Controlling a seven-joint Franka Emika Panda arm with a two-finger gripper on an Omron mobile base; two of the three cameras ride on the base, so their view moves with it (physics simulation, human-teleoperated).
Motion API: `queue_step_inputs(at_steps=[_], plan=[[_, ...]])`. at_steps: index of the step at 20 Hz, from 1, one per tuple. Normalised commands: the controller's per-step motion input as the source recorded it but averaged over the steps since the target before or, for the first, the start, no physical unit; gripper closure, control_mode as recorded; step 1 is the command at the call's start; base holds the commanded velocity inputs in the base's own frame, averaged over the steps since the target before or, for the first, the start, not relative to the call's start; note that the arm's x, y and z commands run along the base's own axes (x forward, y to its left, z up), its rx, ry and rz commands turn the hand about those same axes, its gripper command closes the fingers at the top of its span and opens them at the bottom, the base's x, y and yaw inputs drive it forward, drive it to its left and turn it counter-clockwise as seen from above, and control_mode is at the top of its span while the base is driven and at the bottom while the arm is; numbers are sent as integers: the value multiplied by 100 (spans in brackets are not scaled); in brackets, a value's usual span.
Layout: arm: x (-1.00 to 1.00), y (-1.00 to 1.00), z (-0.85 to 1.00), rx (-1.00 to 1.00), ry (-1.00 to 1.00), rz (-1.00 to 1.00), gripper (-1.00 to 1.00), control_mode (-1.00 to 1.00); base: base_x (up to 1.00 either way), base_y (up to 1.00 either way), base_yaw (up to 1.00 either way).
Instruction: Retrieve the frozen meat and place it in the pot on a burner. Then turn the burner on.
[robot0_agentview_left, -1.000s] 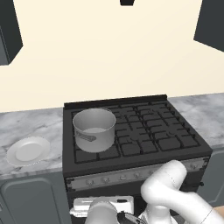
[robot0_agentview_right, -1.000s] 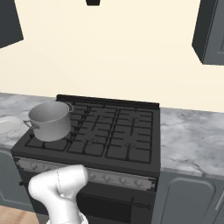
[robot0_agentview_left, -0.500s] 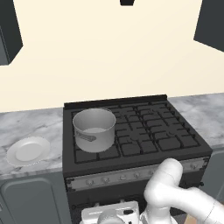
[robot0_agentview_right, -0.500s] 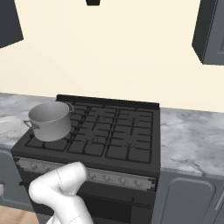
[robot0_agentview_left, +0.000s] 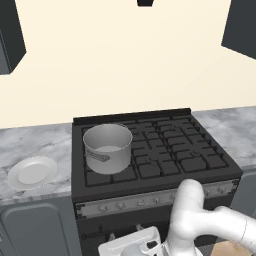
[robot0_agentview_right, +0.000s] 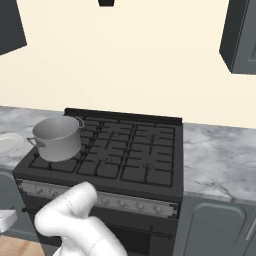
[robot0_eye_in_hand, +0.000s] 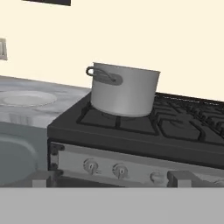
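Whether the jaws are spread or closed I cannot tell; the gripper (robot0_agentview_left: 129, 247) hangs low in front of the oven door, below the control panel, its camera level with the stove front, and nothing can be seen held in it.

The stove (robot0_agentview_left: 167, 161) is the biggest thing here, dark, with black grates across its whole top; grey marbled counter (robot0_agentview_right: 216, 159) runs on either side. The pot (robot0_agentview_left: 107, 148) stands upright on the front-left burner (robot0_agentview_left: 106, 177), its short handle facing the front edge, and it looks empty. A white plate (robot0_agentview_left: 32, 172) lies on the counter just beside the stove's left side, well apart from the pot. A row of knobs (robot0_eye_in_hand: 91, 166) sits along the front panel under the pot. Where the meat lies I cannot tell from here, so I judge the task to be at its start: the fetching has not been done, and the burner looks unlit.

To do this step well, the arm should rise clear of the panel before swinging, so the hand does not brush a knob and light a burner early; a freezer is the likely place to search, which probably means driving the base.

Room is generous above the stove top up to the dark wall cabinets at both upper corners; the tight spots are the stove's front lip and the pot's handle.
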Motion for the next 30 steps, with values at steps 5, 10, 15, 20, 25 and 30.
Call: queue_step_inputs(at_steps=[5, 10, 15, 20, 25, 30], plan=[[29, -11, -27, 15, -4, 18, -100, -100, 0, 0, 0], [19, -12, -40, 37, -12, 4, -100, -100, 0, 0, 0], [17, 7, -15, 17, -11, -15, -100, -100, 0, 0, 0], [1, 6, -6, -2, 6, -26, -100, -100, 0, 0, 0], [1, 27, 0, 0, 2, -25, -100, -100, 0, 0, 0], [4, 0, -3, 0, 0, 0, -100, -100, 0, 0, 0]])
